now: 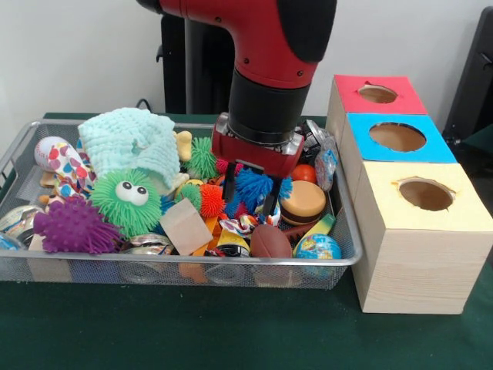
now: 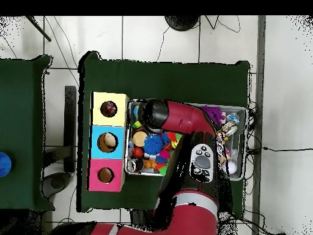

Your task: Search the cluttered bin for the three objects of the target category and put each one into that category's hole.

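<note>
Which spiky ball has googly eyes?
The big green spiky ball in the bin's left half has eyes. The purple one beside it and the blue one at the gripper don't.

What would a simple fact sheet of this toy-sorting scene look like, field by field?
Robot: red and black arm reaching down over the bin
Gripper: above the toys near a blue spiky ball; open
Bin: wire basket crammed with toys
Boxes: red box, blue box, yellow box, one round hole each
Surface: green table

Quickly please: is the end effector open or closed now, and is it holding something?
End effector: open, fingers above the toys near the blue spiky ball in the wire bin; nothing held yet.
</note>
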Available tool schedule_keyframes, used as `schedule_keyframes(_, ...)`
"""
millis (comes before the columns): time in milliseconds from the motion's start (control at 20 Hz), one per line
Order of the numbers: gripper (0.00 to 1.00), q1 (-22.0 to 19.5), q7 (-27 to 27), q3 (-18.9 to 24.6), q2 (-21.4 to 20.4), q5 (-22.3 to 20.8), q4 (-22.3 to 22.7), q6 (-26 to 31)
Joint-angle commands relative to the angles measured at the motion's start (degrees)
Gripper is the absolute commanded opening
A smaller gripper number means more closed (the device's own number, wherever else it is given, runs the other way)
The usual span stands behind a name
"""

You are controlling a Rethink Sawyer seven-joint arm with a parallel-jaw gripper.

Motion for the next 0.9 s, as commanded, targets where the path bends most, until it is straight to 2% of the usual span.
schedule_keyframes(50,1.0,-2.3,-0.3,8.3,1.6,0.3,6.4,11.9)
schedule_keyframes(250,1.0,-2.9,-0.5,9.6,1.7,0.5,6.3,16.8)
schedule_keyframes(450,1.0,-3.8,-1.5,11.0,1.7,0.1,6.7,17.8)
schedule_keyframes(650,1.0,-4.5,-1.2,12.0,2.4,-0.2,6.1,16.1)
schedule_keyframes(900,1.0,-5.9,-1.0,13.9,4.5,-0.5,5.6,10.5)
